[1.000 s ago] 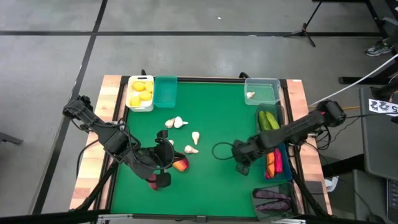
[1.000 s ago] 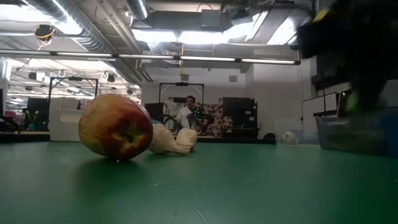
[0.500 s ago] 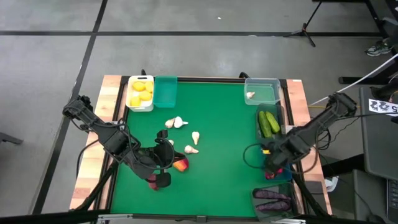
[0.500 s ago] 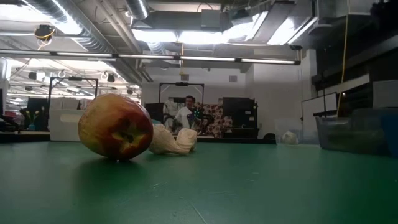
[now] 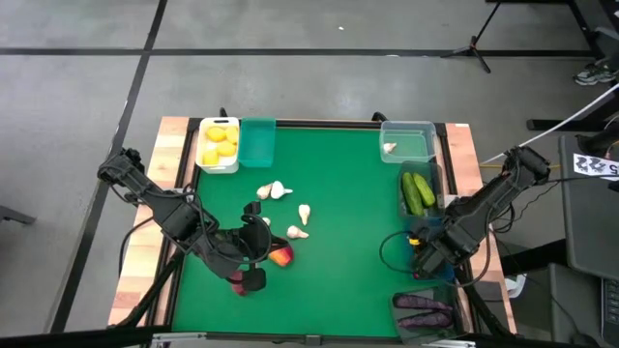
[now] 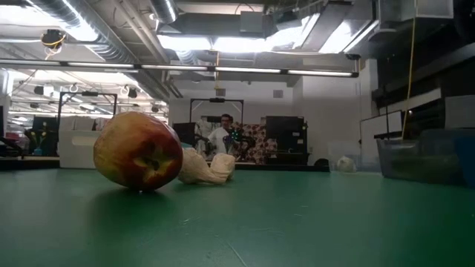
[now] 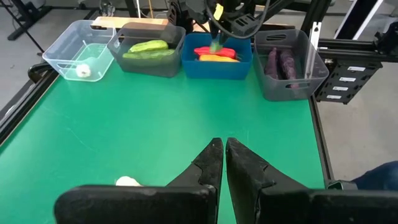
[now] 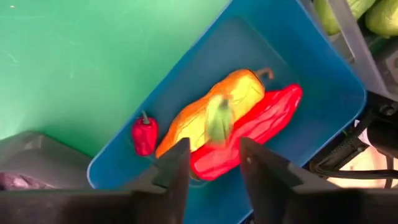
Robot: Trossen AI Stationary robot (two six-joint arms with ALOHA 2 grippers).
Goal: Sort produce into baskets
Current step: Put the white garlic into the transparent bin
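Observation:
My right gripper point(image 5: 432, 253) hangs open over the blue basket point(image 8: 323, 93) at the table's right edge, pointing down. In that basket lie an orange piece point(image 8: 205, 112), a long red chili point(image 8: 261, 118) and a small red chili point(image 8: 144, 134). A blurred green bit point(image 8: 219, 118) shows over the orange piece, clear of both fingers. My left gripper point(image 7: 224, 149) is shut on nothing, raised near the front left by the apple point(image 5: 281, 256). The apple and several garlic bulbs point(image 5: 276, 190) rest on the green mat.
At the back stand a white basket of lemons point(image 5: 219, 143), a teal basket point(image 5: 257, 141) and a clear basket point(image 5: 406, 141) holding one garlic bulb. Along the right edge are a dark basket of cucumbers point(image 5: 418, 188) and a grey one of eggplants point(image 5: 424, 311). The mat right of its middle is bare.
My right gripper has gone from the mat's near right part toward the table's right edge and now stands over the blue basket. Its wrist has turned on the way. In the low view its dark shape has left the picture.

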